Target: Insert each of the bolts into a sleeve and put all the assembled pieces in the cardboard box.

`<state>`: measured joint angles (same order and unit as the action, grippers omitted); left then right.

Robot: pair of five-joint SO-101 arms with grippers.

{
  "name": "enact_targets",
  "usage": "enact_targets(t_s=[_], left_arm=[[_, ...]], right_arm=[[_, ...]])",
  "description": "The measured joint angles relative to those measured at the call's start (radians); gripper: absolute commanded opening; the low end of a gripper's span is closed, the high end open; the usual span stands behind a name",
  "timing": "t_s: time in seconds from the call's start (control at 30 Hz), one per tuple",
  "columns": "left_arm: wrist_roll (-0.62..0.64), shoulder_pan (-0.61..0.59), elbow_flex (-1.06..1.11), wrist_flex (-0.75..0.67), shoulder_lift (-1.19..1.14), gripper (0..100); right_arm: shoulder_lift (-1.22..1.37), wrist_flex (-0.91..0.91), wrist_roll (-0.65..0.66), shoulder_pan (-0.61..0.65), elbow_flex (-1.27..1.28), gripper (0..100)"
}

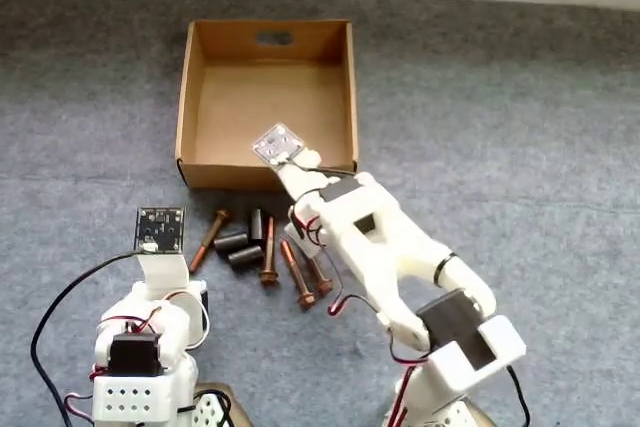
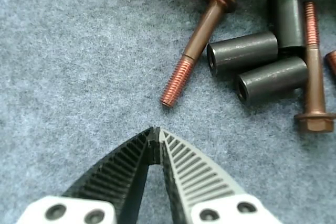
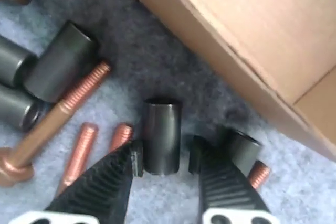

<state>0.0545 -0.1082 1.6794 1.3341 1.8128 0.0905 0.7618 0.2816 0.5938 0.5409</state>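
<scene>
My right gripper [image 3: 165, 161] hangs open just in front of the cardboard box [image 1: 186, 107], with one finger on each side of a dark sleeve [image 3: 161, 137] on the carpet and small gaps between them. Beside it lies another sleeve [image 3: 242, 148] with a copper thread [image 3: 258, 174] showing at its end. My left gripper [image 2: 156, 136] is shut and holds nothing. Its tips are just short of the threaded end of a copper bolt [image 2: 202, 38]. Past that bolt lie three dark sleeves [image 2: 242, 53] and a second bolt [image 2: 313, 66]. Several loose bolts [image 1: 268, 252] and sleeves [image 1: 238, 247] are clustered below the box.
The box wall [image 3: 252, 40] stands close beyond the right gripper. Grey carpet [image 1: 520, 147] covers the whole table, with free room to the right and left of the pile. The left arm's base [image 1: 140, 367] stands at the near left.
</scene>
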Motion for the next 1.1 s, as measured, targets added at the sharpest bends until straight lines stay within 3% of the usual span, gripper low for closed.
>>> enact_targets(t_s=[0.13, 0.23, 0.47, 0.67, 0.9, 1.1], left_arm=[[0.0, 0.0, 0.0, 0.0, 0.0, 1], [0.0, 0.0, 0.0, 0.0, 0.0, 1], [0.0, 0.0, 0.0, 0.0, 0.0, 1], [0.0, 0.0, 0.0, 0.0, 0.0, 1], [0.0, 0.0, 0.0, 0.0, 0.0, 1], [0.0, 0.0, 0.0, 0.0, 0.0, 1]], right_arm=[[0.044, -0.014, 0.002, 0.0, -0.034, 13.9], [0.049, -0.015, 0.002, -0.003, -0.035, 0.2], [0.008, 0.044, 0.002, -0.021, -0.037, 0.5], [-0.258, 0.204, 0.002, -0.051, -0.035, 0.5], [-0.572, 0.43, 0.002, -0.288, -0.012, 0.5], [-0.767, 0.358, 0.008, -0.503, 0.285, 0.5]])
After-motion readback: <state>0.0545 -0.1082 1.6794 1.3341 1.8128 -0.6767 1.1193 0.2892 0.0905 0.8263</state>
